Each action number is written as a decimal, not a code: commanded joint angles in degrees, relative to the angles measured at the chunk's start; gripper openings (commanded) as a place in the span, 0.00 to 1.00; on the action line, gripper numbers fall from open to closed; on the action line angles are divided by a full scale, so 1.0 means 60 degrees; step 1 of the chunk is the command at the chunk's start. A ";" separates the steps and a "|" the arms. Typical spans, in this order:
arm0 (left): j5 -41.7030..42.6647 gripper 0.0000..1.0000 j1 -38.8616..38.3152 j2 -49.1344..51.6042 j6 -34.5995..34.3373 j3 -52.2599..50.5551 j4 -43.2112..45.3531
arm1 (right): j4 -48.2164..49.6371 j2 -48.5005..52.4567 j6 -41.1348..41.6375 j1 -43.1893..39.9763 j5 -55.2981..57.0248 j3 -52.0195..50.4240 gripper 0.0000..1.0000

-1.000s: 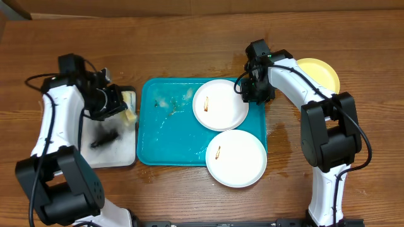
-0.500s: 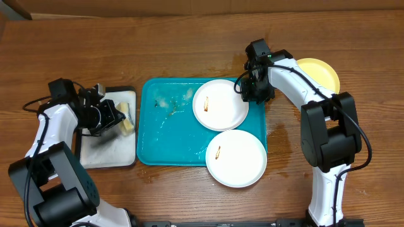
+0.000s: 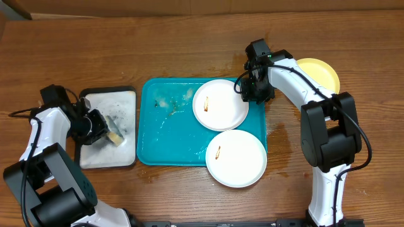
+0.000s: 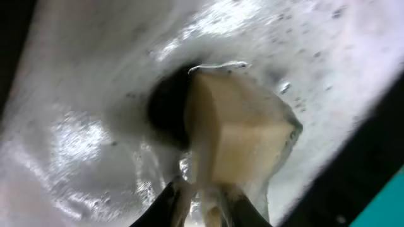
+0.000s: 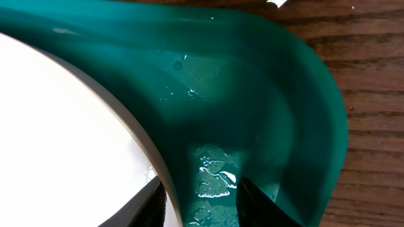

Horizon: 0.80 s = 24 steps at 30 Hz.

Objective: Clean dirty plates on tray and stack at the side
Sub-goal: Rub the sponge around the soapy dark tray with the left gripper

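Swung toward 6 o'clock since a second earlier, the left fingers (image 3: 103,130) pinched a wet sponge (image 4: 240,126) on the small white tray (image 3: 110,154), the right fingers (image 3: 247,93) part open astride the upper white plate (image 3: 220,104) at the teal tray's (image 3: 167,142) 1 o'clock corner, the lower white plate (image 3: 237,157) at 5 o'clock, the yellow plate (image 3: 322,70) on the bench (image 3: 189,38).

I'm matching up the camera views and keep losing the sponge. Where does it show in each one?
Overhead: the sponge is at far left, on the small white tray.
Left wrist: it fills the middle of the picture, on the wet white surface.
Right wrist: not in it.
Shared landmark: the teal tray, which is a sliver in the left wrist view's bottom right corner and fills most of the right wrist view.
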 commanded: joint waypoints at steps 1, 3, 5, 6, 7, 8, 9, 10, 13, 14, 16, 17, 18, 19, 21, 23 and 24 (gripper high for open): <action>-0.0871 0.25 0.0040 -0.0142 -0.0251 0.0364 -0.0393 | 0.0044 -0.0237 0.0025 0.0036 -0.0076 -0.0026 0.38; -0.1435 0.29 0.0040 -0.0142 -0.0597 0.0572 -0.0787 | 0.0029 -0.0237 0.0025 0.0036 -0.0076 -0.0026 0.38; -0.2040 0.30 0.0040 -0.0142 -0.1024 0.0809 -0.1177 | 0.0022 -0.0237 0.0025 0.0036 -0.0076 -0.0026 0.38; -0.2331 0.31 0.0040 -0.0142 -0.1304 0.0991 -0.1424 | 0.0022 -0.0237 0.0025 0.0036 -0.0076 -0.0026 0.38; -0.2503 0.31 0.0040 -0.0142 -0.1541 0.1166 -0.1625 | 0.0026 -0.0237 0.0025 0.0036 -0.0076 -0.0026 0.38; -0.2575 0.33 0.0040 -0.0142 -0.1902 0.1661 -0.2186 | 0.0026 -0.0237 0.0025 0.0036 -0.0076 -0.0026 0.38; -0.2575 0.36 0.0040 -0.0142 -0.2011 0.1963 -0.2503 | 0.0026 -0.0237 0.0025 0.0036 -0.0076 -0.0026 0.38; -0.2484 0.37 0.0022 -0.0142 -0.2222 0.2310 -0.2860 | 0.0026 -0.0237 0.0025 0.0036 -0.0076 -0.0026 0.38; -0.1778 0.41 -0.0098 -0.0142 -0.2382 0.2896 -0.3395 | 0.0029 -0.0237 0.0025 0.0036 -0.0080 -0.0026 0.38; -0.1286 0.42 -0.0182 -0.0142 -0.2368 0.2943 -0.3359 | 0.0029 -0.0237 0.0025 0.0036 -0.0080 -0.0026 0.38; -0.0299 0.45 -0.0419 -0.0142 -0.2215 0.2830 -0.3082 | 0.0033 -0.0237 0.0029 0.0036 -0.0080 -0.0026 0.38; 0.0036 0.47 -0.0583 -0.0142 -0.2062 0.2677 -0.2801 | 0.0029 -0.0237 0.0029 0.0036 -0.0080 -0.0026 0.38; 0.0240 0.49 -0.0849 -0.0142 -0.1945 0.2444 -0.2401 | 0.0029 -0.0237 0.0029 0.0036 -0.0080 -0.0026 0.38; 0.0244 0.50 -0.1075 -0.0138 -0.1949 0.2262 -0.2106 | 0.0029 -0.0237 0.0029 0.0036 -0.0084 -0.0026 0.38; 0.0044 0.50 -0.1621 -0.0138 -0.1949 0.1821 -0.1432 | 0.0022 -0.0237 0.0029 0.0036 -0.0084 -0.0026 0.38; -0.0586 0.52 -0.2164 -0.0135 -0.2157 0.1468 -0.0933 | -0.0015 -0.0237 0.0029 0.0036 -0.0080 -0.0026 0.38; -0.1129 0.55 -0.2473 -0.0135 -0.2466 0.1297 -0.0707 | -0.0044 -0.0237 0.0025 0.0036 -0.0080 -0.0026 0.38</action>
